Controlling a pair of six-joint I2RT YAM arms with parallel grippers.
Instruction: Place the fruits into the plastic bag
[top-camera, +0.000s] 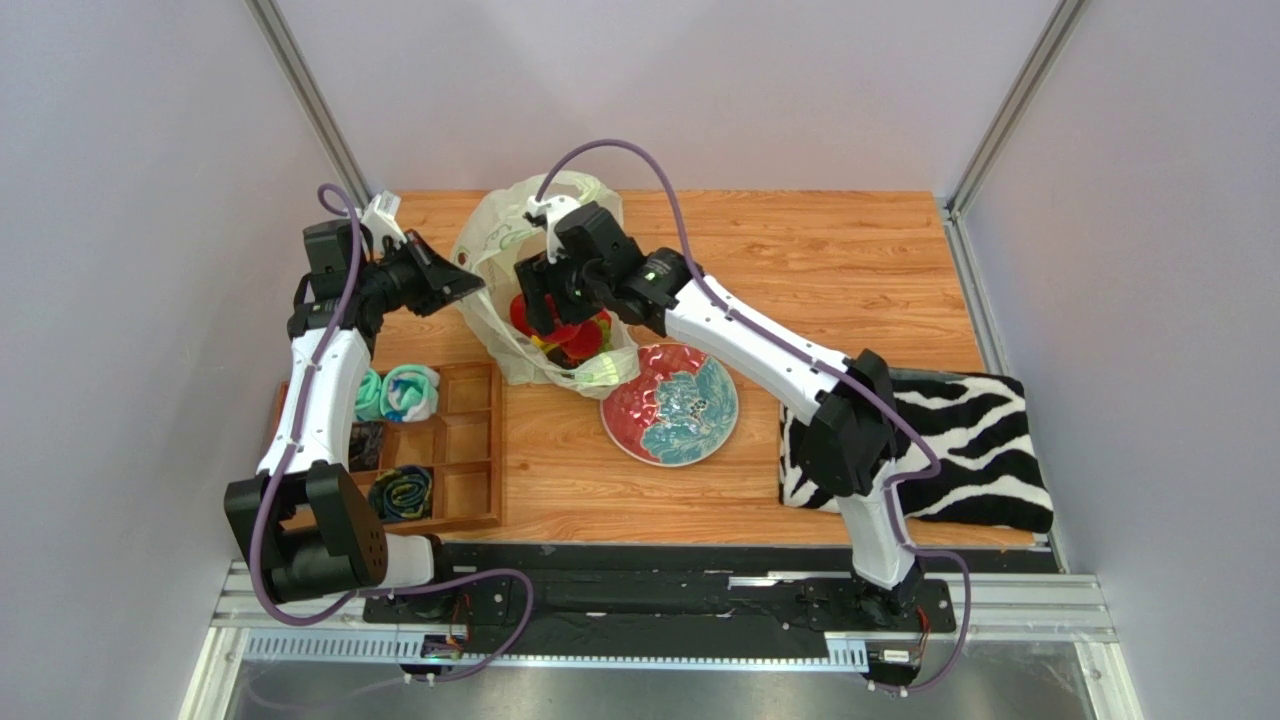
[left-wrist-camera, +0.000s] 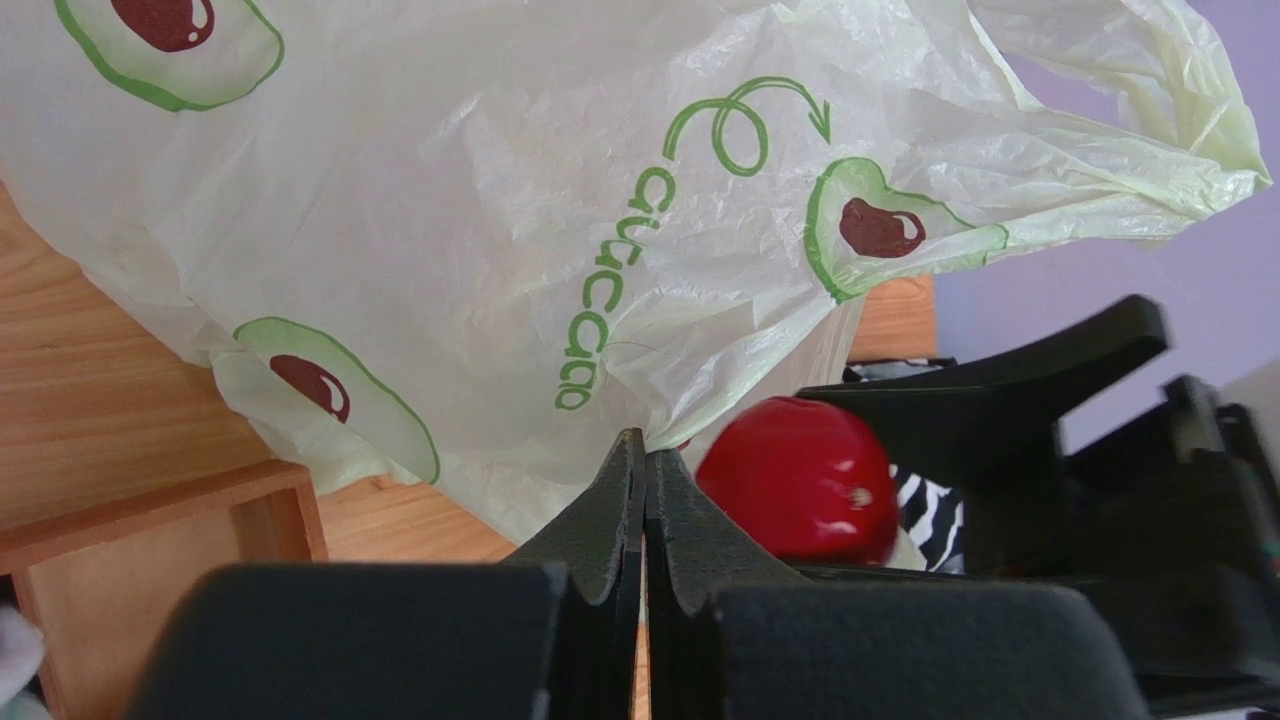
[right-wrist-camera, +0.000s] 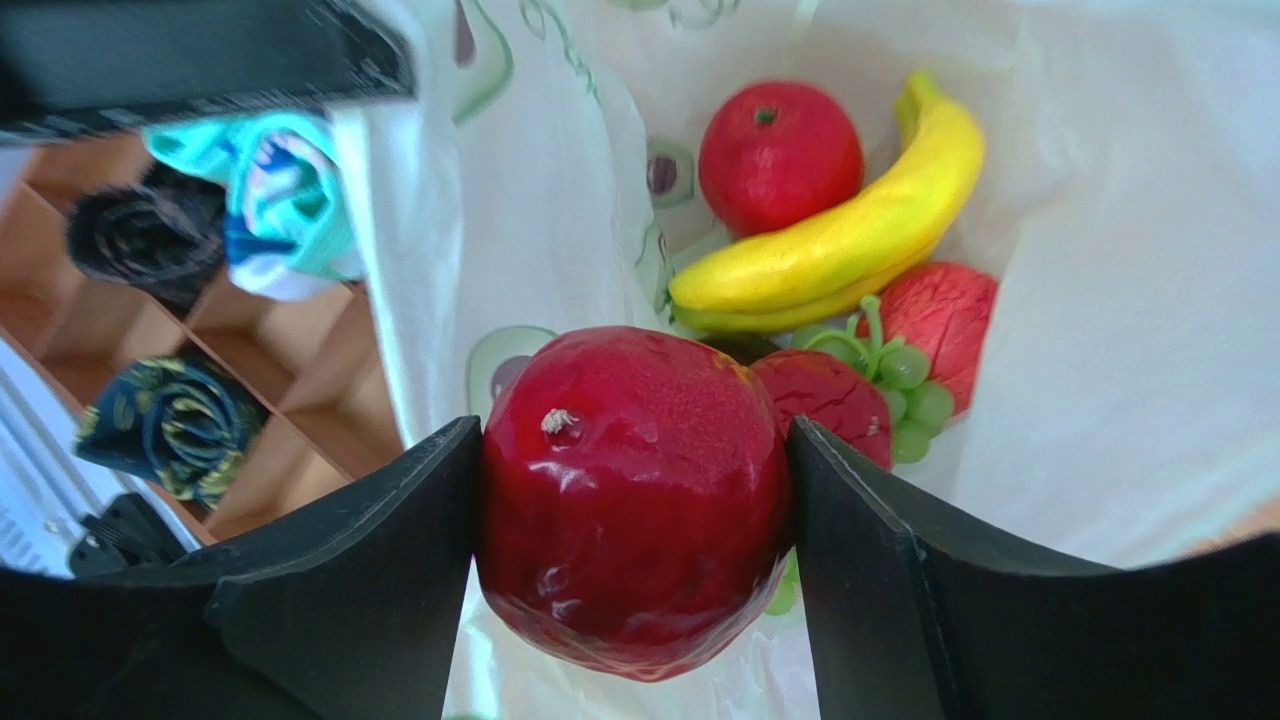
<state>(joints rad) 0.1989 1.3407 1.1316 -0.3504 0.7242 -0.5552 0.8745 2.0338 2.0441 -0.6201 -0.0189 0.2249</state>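
The pale yellow-green plastic bag (top-camera: 519, 255) stands open at the table's back middle. My left gripper (left-wrist-camera: 645, 450) is shut on the bag's edge (left-wrist-camera: 721, 360) and holds it up. My right gripper (right-wrist-camera: 634, 503) is shut on a dark red round fruit (right-wrist-camera: 639, 495) and holds it over the bag's mouth; the fruit also shows in the left wrist view (left-wrist-camera: 800, 480). Inside the bag lie a yellow banana (right-wrist-camera: 842, 240), a red apple (right-wrist-camera: 778, 150), other red fruits (right-wrist-camera: 939, 315) and a green grape bunch (right-wrist-camera: 902, 383). The dark oval fruit is hidden.
A red-and-teal patterned plate (top-camera: 670, 405) lies just right of the bag. A wooden compartment tray (top-camera: 436, 450) with rolled cloth bundles (top-camera: 398, 393) sits at the left. A zebra-striped cloth (top-camera: 962, 443) lies at the right.
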